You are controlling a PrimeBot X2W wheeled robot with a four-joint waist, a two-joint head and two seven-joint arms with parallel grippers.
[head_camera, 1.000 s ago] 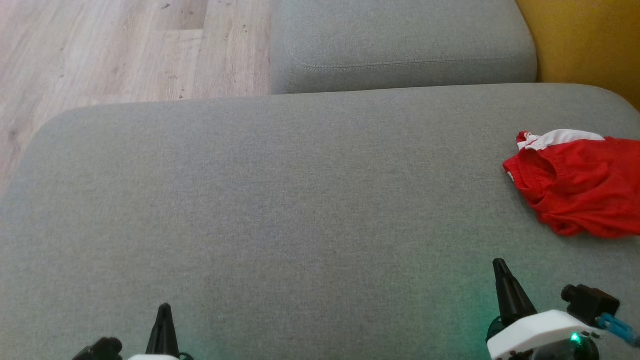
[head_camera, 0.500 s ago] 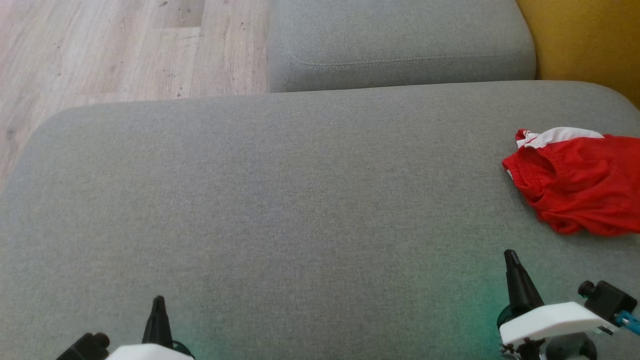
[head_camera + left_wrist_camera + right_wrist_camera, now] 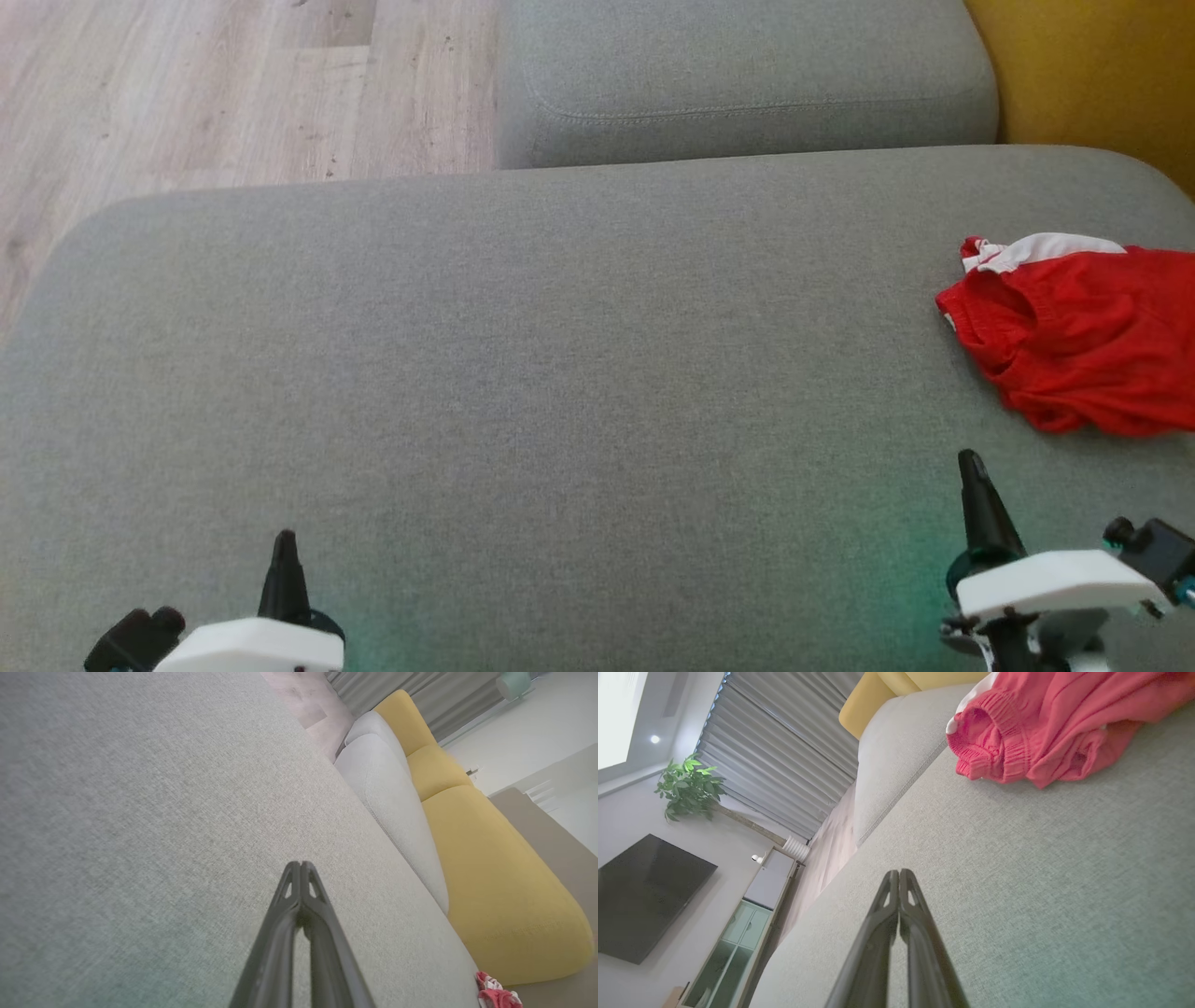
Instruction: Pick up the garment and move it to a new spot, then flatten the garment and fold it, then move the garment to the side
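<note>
Noted on wide grey seat cushion (image 3: 560,373): red garment (image 3: 1074,336) w/ white band along far edge, lying crumpled at right side of cushion in head view, partly cut by frame edge. Not flattened, not folded; elastic waist opening facing left, fabric bunched in folds. Also visible in R wrist view, upper right, resting on cushion surface, ahead & to right of finger line. Visible too as small red-white scrap at bottom right corner of L wrist view, well apart from that arm's fingers. R hand (image 3: 969,459) at lower right of head view, near garment but apart from it, w/ grey fabric showing between; clenched, dark fingers pressed together tip to tip per R wrist view. L hand (image 3: 284,539) at lower left of head view, well apart from garment, over bare cushion; likewise clenched, fingers meeting at tips per L wrist view. Contact w/ cushion for either hand: cannot tell. Green glow (image 3: 896,569) on cushion fabric beside each wrist. Beyond seat cushion: second grey cushion (image 3: 747,84), yellow cushion (image 3: 1092,75) to its right, pale wood floor (image 3: 187,93) to left. In R wrist view background: slatted blinds (image 3: 784,760), potted plant (image 3: 689,786), dark TV screen (image 3: 644,896), glass-door cabinet (image 3: 733,952).
</note>
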